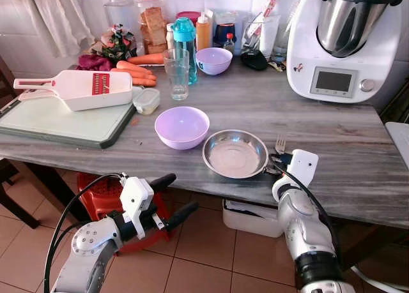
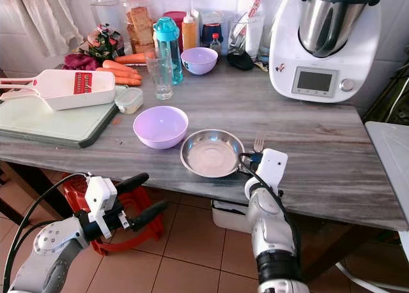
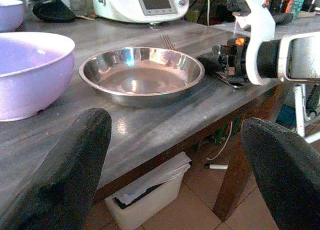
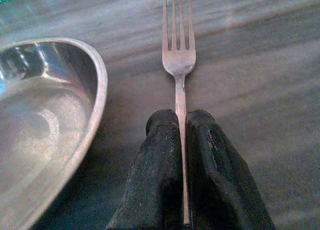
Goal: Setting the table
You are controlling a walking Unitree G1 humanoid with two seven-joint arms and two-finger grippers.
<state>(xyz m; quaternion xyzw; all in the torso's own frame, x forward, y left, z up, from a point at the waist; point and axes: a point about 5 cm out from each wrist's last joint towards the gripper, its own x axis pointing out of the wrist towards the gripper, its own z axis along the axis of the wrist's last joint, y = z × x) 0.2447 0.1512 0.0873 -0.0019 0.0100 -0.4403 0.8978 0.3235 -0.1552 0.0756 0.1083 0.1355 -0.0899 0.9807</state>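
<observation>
Right wrist view has the right gripper [image 4: 182,140] with jaws pinched tight on the fork [image 4: 178,59] handle, tines flat on the counter [image 4: 260,64] just beside the steel plate [image 4: 45,120]. Risk, I'd say: the grip is thin and far back, so the fork could twist or skid into the plate's rim on release. The left gripper [image 1: 172,197] hangs just in front of the counter edge, jaws wide open and empty. The handle's end is hidden between the jaws. Clutter at the back is hard to sort out.

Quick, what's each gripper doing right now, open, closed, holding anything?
Left gripper: open, empty, just in front of the table edge.
Right gripper: closed on the fork, beside the steel plate.
</observation>
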